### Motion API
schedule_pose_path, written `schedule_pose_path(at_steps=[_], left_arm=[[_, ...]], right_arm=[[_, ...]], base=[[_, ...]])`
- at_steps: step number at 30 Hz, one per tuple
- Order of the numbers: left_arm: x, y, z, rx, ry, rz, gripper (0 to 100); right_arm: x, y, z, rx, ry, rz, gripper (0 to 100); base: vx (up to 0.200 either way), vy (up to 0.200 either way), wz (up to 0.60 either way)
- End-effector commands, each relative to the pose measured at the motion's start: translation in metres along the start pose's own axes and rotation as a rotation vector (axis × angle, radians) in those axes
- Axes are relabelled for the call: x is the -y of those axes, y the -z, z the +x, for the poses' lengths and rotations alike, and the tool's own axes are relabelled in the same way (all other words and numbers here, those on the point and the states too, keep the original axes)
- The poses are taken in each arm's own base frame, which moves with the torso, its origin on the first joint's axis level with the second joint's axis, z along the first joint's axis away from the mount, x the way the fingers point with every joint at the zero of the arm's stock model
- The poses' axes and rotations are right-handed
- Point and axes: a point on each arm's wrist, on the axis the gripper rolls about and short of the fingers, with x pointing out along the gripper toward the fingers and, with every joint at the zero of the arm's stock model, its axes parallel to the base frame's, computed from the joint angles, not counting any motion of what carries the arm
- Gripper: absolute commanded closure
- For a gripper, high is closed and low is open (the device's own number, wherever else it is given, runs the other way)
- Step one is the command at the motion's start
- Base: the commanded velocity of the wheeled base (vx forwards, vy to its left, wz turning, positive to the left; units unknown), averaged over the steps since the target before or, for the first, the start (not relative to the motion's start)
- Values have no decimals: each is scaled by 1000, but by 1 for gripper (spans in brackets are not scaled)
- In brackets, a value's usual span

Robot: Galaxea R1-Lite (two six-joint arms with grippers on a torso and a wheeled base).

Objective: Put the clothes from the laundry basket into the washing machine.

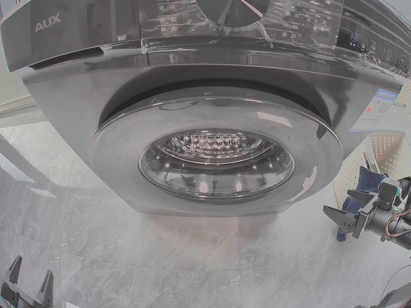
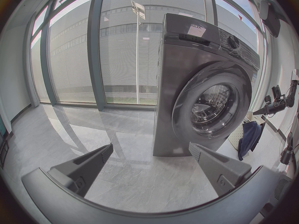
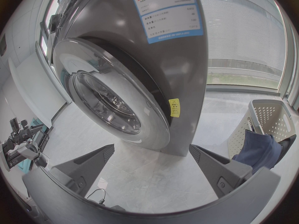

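Clothing in the laundry basket [image 3: 271, 115] amounts to one dark blue garment [image 3: 258, 150] and a black item beside it, draped over the rim nearest the robot. The blue garment's long axis runs downward: it starts inside the basket's mouth, crosses the rim and hangs down the outer wall to the grey tiled floor [image 1: 150, 253]. The basket is pale, perforated plastic. It stands upright with its mouth up, just beside the right front corner of the washing machine [image 1: 85, 86].

The machine faces the robot. Its round door [image 1: 214, 163] is shut flat against the front, and the ribbed drum shows through the glass. An energy label [image 3: 168, 13] and a small yellow sticker [image 3: 174, 107] sit on the front panel's right edge, on the basket's side.

The right gripper [image 1: 338, 202] is held slanting downward above the floor, its arm coming in from the robot's right. Its fingers point toward the machine's lower right corner. They are spread wide with nothing between them. In the left wrist view it hangs above the garment and clear of it.

The left gripper [image 1: 33, 266] sits low at the robot's left, well apart from both machine and basket. Its fingers point forward toward the machine's left side and are likewise parted, holding nothing. Tall windows [image 2: 124, 47] stand behind the machine.
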Motion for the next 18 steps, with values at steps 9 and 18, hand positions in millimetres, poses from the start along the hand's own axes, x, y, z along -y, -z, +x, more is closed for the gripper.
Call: schedule_pose_path(at_steps=[9, 18], left_arm=[[0, 5, 0, -4, 0, -1, 0], [0, 5, 0, -4, 0, -1, 0]], right_arm=[[-9, -9, 26, -22, -36, -16, 0], [-23, -12, 30, -18, -75, -34, 0]], base=[[0, 0, 0], [0, 0, 0]])
